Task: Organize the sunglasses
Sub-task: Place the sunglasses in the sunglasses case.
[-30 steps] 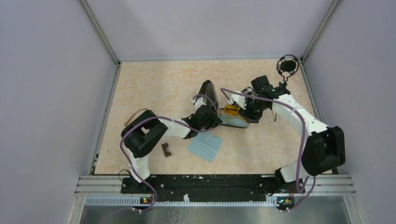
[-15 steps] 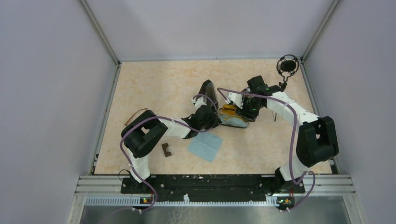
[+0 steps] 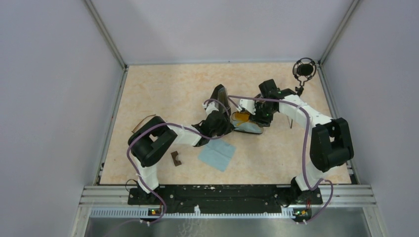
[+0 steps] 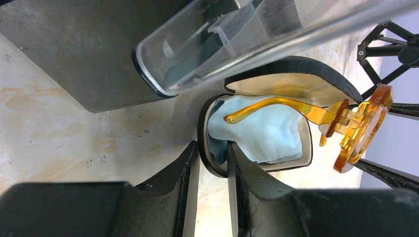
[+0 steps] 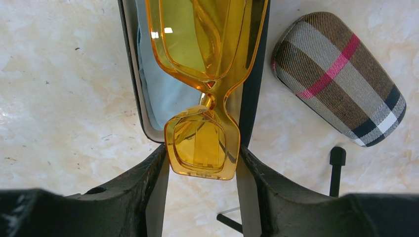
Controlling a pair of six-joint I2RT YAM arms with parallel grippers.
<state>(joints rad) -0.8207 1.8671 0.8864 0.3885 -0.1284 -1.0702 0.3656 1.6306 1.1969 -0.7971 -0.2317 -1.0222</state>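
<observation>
1. Right gripper [image 5: 202,163]: fingers closed on the lower lens of the amber sunglasses [image 5: 203,143], one finger on each side of the frame.
2. Left gripper [image 4: 213,158]: pinching the near rim of the open case [image 4: 200,128], one finger inside the wall and one outside.
3. Amber sunglasses: one pair, translucent orange-yellow with squarish lenses. They are held over the far end of the open case. One temple is unfolded and reaches across the light-blue cloth [image 4: 267,133] lining the case. Cannot tell whether it touches the cloth.
4. Cases, count 3: the open case, black-rimmed, at table [image 3: 173,94] centre; a plaid case [image 5: 341,79], closed, just behind the open one; a black triangular case [image 3: 221,96] standing by the left gripper.
5. Markings: the plaid case shows tan, black and white bands crossed by one red stripe.
6. Cloths, count 2: one inside the open case; a second blue cloth [image 3: 217,154] flat on the table, nearer the bases.
7. Also on the table: a thin brown curved strip [image 3: 145,120] at the left, and a small dark brown block [image 3: 176,158]. Both are too small to identify.
</observation>
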